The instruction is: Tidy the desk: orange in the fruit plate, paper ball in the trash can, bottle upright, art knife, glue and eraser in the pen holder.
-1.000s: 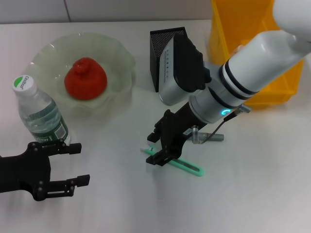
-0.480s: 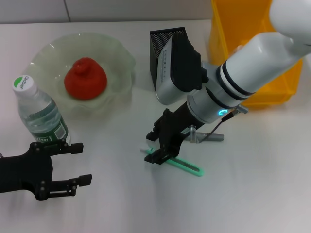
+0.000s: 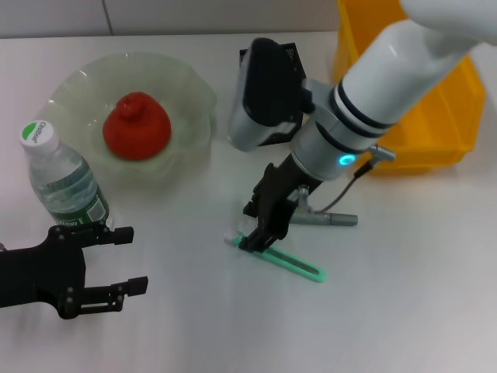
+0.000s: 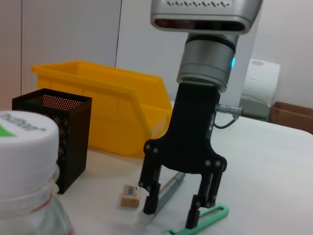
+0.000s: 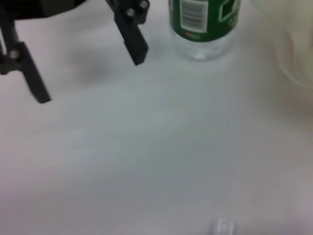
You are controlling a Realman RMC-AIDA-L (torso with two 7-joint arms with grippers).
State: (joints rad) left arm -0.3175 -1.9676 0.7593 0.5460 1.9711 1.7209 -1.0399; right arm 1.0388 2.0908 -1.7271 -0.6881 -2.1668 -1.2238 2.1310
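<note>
Bottle [image 3: 62, 183] stands upright at the left side of the white desk [image 3: 419, 295], its white and green cap on top. Just in front of it the left gripper [image 3: 124, 260] hovers low over the desk with its black fingers spread and nothing between them. Behind the bottle sits the pale green fruit plate [image 3: 186, 85], and the orange [image 3: 137, 126] rests in its middle.

Near the centre of the desk the right gripper [image 3: 252, 231] points down at the left end of the green art knife [image 3: 283, 263], which lies flat on the desk. Its two fingers are parted and straddle that end of the knife; from the left wrist view the fingertips [image 4: 193, 223] reach down to the knife's level, but whether they touch it is unclear. A grey pen-shaped stick [image 3: 326, 219] lies flat just behind the knife, and in the left wrist view a small eraser [image 4: 130, 194] lies beside it. The black mesh pen holder [image 4: 54, 134] stands farther back, partly hidden by the right arm in the head view. To the right of it sits the yellow bin [image 3: 435, 101].
</note>
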